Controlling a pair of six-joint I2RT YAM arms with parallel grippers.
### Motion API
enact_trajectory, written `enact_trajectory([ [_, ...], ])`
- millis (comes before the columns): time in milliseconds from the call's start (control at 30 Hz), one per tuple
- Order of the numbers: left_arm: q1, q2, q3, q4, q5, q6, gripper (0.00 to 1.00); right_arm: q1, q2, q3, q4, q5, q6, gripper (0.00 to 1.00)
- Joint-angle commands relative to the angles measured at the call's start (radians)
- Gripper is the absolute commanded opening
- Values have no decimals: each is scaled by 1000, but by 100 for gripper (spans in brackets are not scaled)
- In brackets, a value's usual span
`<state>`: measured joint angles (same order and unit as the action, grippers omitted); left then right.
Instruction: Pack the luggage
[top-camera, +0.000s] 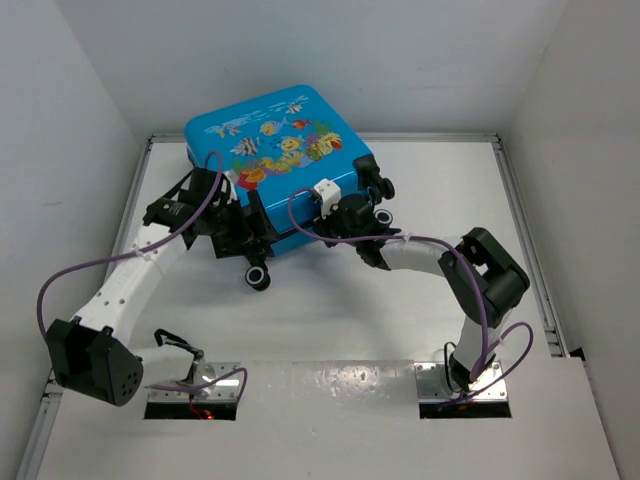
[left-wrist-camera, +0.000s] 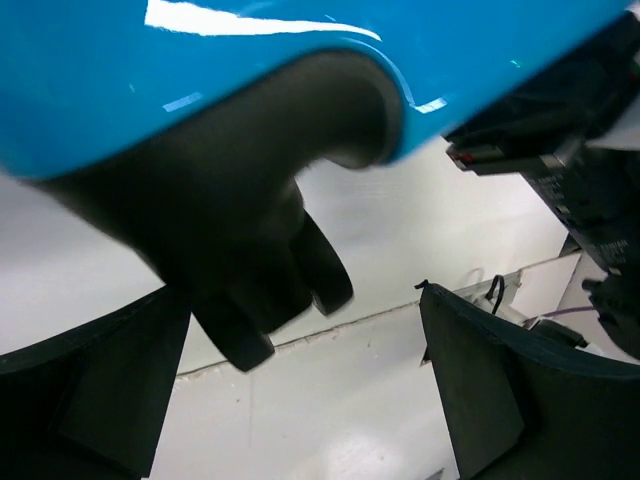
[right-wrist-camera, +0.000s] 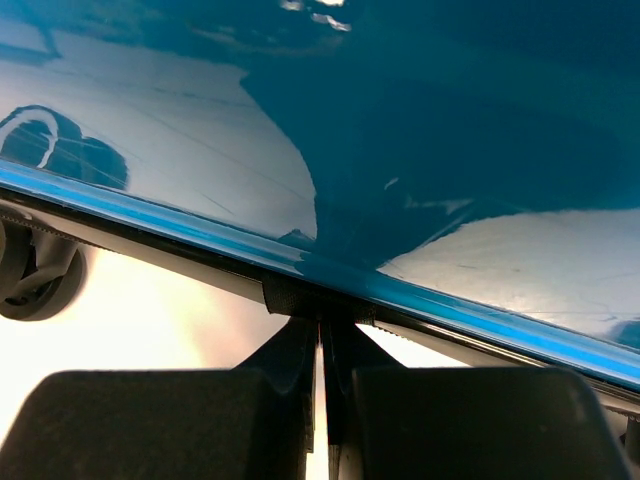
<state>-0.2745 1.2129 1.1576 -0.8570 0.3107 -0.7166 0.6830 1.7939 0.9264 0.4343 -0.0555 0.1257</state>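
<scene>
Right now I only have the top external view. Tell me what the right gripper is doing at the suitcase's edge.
Observer: In the right wrist view, the right gripper is shut. Its fingers pinch a small dark tab on the zipper band of the luggage. The tab is probably the zipper pull.
Operator: Now check the left one.
Observer: The left gripper is wide open, and its fingers grip nothing.
Operator: Say what sits between them.
Observer: A black wheel under the luggage shows in the gap. I see no contact with either finger.
</scene>
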Motion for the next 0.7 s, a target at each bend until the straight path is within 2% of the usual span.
enact_trajectory([
  [0, -12, 36, 36, 3, -21, -67, 100, 6, 18, 60, 146, 11, -1, 0],
  [300, -45, 123, 114, 36, -131, -96, 100, 9, 24, 66, 156, 11, 12, 0],
  [333, -45, 123, 114, 36, -131, -106, 94, 9, 27, 65, 156, 10, 11, 0],
  [367, -45, 132, 114, 36, -131, -106, 80, 7, 22, 60, 158, 13, 17, 0],
  [400, -45, 132, 114, 36, -131, -106, 69, 6, 21, 58, 159, 13, 15, 0],
  [433, -45, 132, 114, 36, -131, -106, 49, 7, 19, 51, 161, 13, 18, 0],
  [467, -45, 132, 114, 36, -131, -106, 39, 7, 18, 49, 162, 14, 15, 0],
  [567, -45, 132, 90, 36, -142, -106, 16, 6, 4, 37, 164, 16, 22, 0],
  [633, -35, 132, 76, 36, -142, -106, 14, 6, 1, 35, 161, 19, 26, 0],
  [667, -35, 132, 76, 36, -142, -106, 10, 4, -2, 29, 159, 20, 25, 0],
])
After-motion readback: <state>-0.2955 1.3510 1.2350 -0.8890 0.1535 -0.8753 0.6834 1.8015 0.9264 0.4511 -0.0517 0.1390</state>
